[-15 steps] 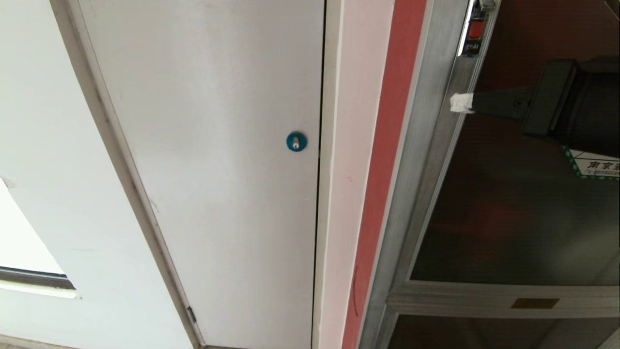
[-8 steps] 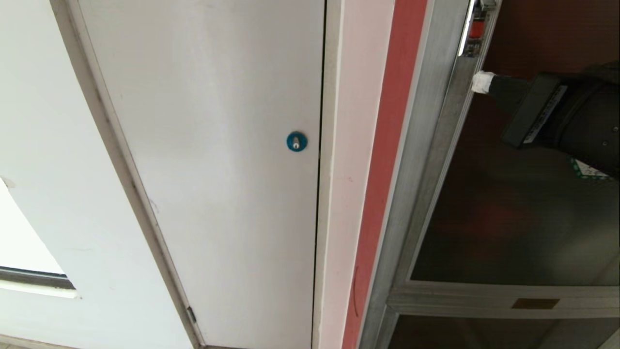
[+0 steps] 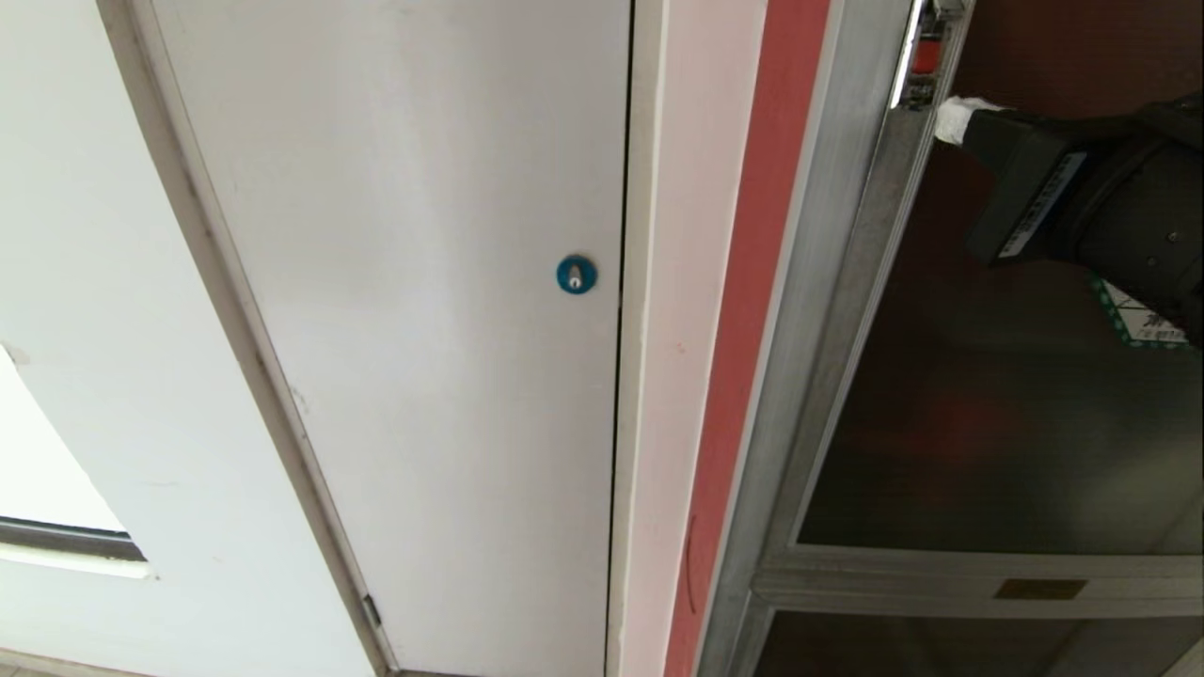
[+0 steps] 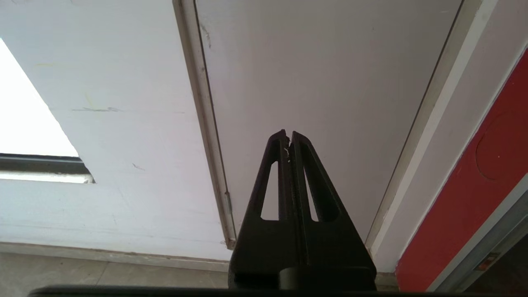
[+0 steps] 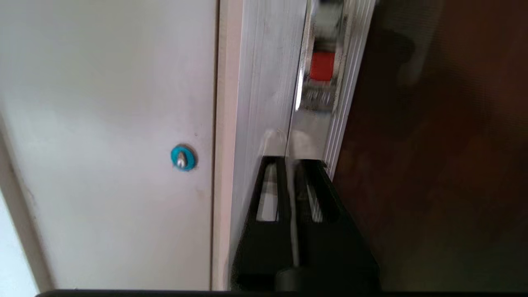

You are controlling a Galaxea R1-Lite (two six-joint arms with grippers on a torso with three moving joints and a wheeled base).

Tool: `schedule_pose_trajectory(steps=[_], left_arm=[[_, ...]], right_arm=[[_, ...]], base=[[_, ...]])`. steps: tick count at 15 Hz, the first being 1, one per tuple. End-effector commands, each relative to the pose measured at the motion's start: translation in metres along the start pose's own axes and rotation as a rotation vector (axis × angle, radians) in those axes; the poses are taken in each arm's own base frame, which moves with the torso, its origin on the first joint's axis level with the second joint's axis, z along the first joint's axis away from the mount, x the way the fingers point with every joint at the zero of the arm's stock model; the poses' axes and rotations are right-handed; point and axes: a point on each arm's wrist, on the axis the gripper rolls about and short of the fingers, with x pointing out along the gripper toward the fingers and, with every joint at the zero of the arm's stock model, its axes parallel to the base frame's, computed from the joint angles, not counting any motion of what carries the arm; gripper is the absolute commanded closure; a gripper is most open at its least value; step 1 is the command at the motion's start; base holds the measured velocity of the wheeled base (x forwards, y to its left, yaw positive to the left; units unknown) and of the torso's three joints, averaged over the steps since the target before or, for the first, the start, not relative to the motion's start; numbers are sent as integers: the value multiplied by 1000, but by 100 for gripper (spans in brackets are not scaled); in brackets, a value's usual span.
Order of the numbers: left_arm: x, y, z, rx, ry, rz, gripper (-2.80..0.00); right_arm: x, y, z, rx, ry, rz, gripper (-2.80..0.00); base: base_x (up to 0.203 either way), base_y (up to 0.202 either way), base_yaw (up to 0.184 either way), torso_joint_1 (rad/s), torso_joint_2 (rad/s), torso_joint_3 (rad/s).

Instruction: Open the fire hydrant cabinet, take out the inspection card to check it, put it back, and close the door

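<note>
Two grippers: right gripper (image 5: 292,159) barely parted, tips near door (image 3: 988,404) edge below red latch (image 5: 321,66); left gripper (image 4: 288,135) closed, idle.

Brushed aluminium frames the fire hydrant cabinet (image 3: 828,282) at right, its door (image 3: 988,423) a glossy dark tinted glass; the white panel door (image 3: 423,329) at centre is smooth, matt paint with a glossy blue lock (image 3: 576,275).

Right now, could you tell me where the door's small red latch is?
In the head view, the red latch sits top right on the door's aluminium edge, just above the right hand.
</note>
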Motion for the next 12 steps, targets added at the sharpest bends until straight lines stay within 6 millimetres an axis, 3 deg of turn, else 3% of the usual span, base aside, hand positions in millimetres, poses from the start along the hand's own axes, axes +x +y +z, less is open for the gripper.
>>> schedule_pose_trajectory(steps=[1, 5, 12], left_arm=[[0, 0, -2, 0, 5, 1, 0], [0, 0, -2, 0, 6, 1, 0], [0, 0, -2, 0, 6, 1, 0]], right_arm=[[2, -1, 6, 16, -33, -12, -280], [7, 1, 13, 32, -54, -18, -280], [30, 8, 1, 47, -96, -72, -280]], base=[[0, 0, 0, 0, 0, 0], [0, 0, 0, 0, 0, 0], [0, 0, 0, 0, 0, 0]])
